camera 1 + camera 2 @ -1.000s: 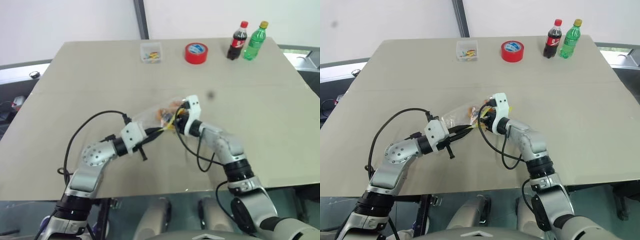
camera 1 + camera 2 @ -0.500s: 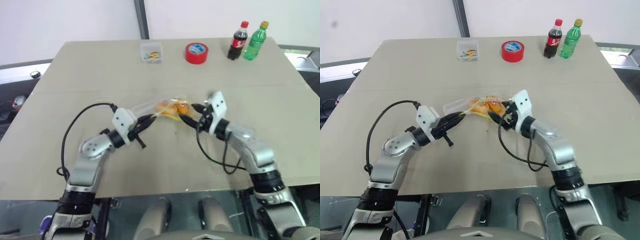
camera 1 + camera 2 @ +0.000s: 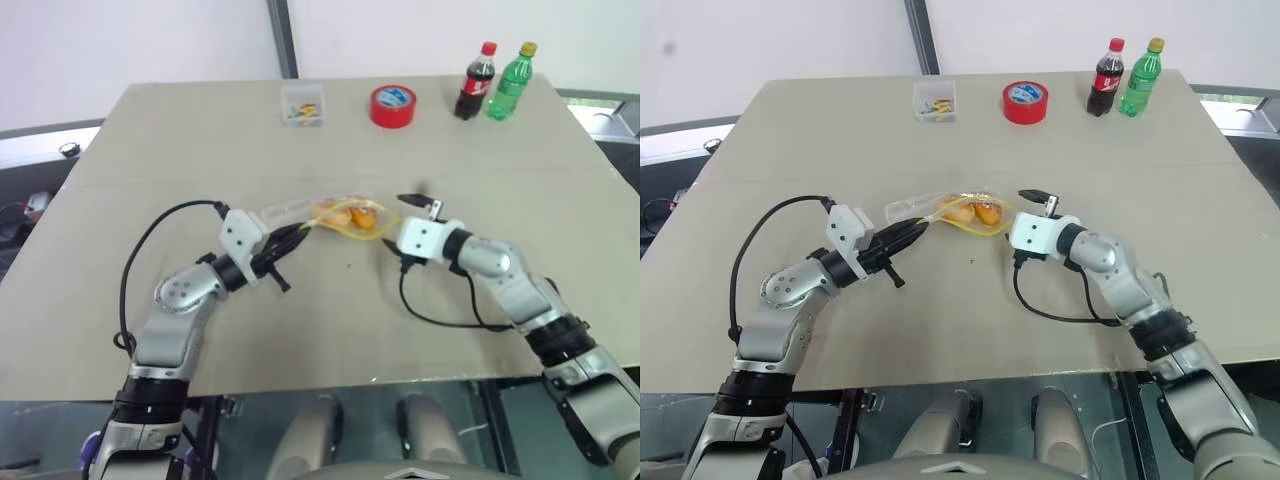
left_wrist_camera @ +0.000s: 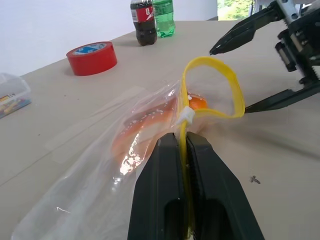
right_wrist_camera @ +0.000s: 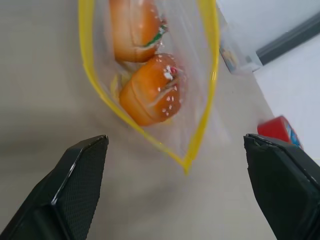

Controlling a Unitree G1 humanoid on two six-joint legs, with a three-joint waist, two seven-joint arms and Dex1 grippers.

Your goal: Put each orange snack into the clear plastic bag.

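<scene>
The clear plastic bag point(image 3: 322, 212) lies mid-table, its yellow-strip mouth point(image 4: 214, 64) gaping towards my right gripper. Two orange snacks sit inside it side by side, a round one point(image 5: 149, 89) and a longer one point(image 5: 134, 26); from the head they are two orange lumps point(image 3: 350, 213). My left gripper point(image 4: 183, 138) is shut on the bag's yellow edge and holds that end up. My right gripper point(image 5: 175, 140) is open, fingers spread wide with nothing between them, just right of the bag mouth point(image 3: 394, 221) and apart from it.
Along the far edge stand a small clear box of coloured bits point(image 3: 303, 104), a red tape roll point(image 3: 392, 105), a cola bottle point(image 3: 476, 82) and a green bottle point(image 3: 510, 68). A black cable loops under my right wrist point(image 3: 440, 318). The table's front edge point(image 3: 380, 378) runs close below my arms.
My right gripper has let go at the bag mouth, opened wide, rolled over and drawn back to the right. Both snacks now lie in the bag. My left gripper kept its grip.
</scene>
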